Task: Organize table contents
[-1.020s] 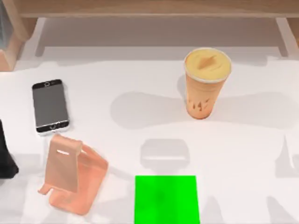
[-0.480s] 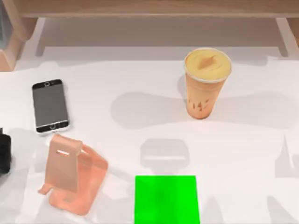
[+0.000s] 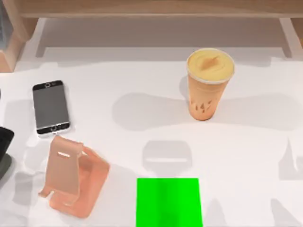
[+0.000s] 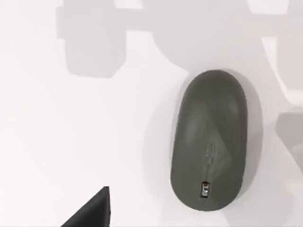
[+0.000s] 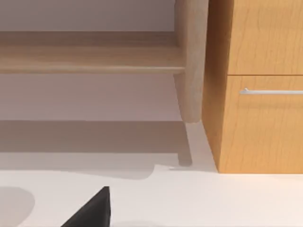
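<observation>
Shifted at the top view's left edge since half a second ago: left arm (image 3: 4, 138), now a slanted dark shape beside the smartphone (image 3: 50, 108).

Seen from the left wrist: left gripper (image 4: 92, 212) as a dark wedge, grip state impossible to tell, held above the small dark grey mouse (image 4: 210, 142) lying flat on the white table (image 3: 142, 118) and clear of it. Farther out: smartphone flat, screen up, just behind the salmon-pink stand (image 3: 71, 182); green pad (image 3: 168, 201) at the front edge; orange cup (image 3: 208, 85) upright, right of centre, near the wooden shelf (image 3: 151, 8). Right gripper (image 5: 92, 210) parked facing the shelf, grip state likewise unreadable.
</observation>
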